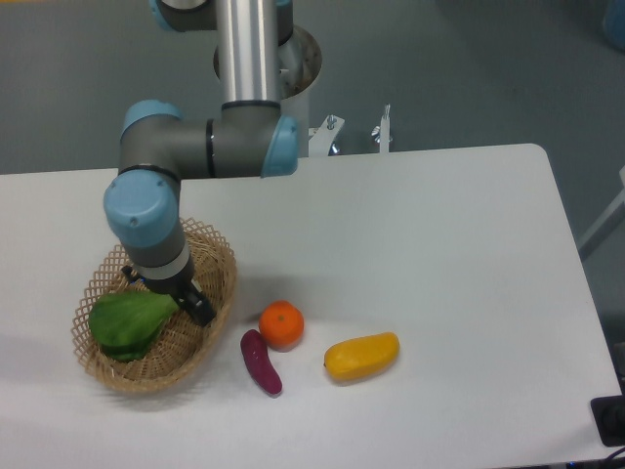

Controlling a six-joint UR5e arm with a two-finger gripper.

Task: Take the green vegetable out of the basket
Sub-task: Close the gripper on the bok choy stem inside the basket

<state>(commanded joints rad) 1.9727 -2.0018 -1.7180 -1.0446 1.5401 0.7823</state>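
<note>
The green vegetable [127,324] lies in the left half of the tan wicker basket [217,262], its broad leaves toward the left rim. The basket stands at the table's front left. My gripper [186,301] reaches down into the basket at the vegetable's right end, touching or very close to it. One dark finger [200,311] shows to the right of the vegetable. The jaws stand open and do not hold the vegetable.
An orange [281,324], a small purple eggplant [261,362] and a yellow oblong fruit [361,356] lie on the white table just right of the basket. The arm's base stands at the table's back edge.
</note>
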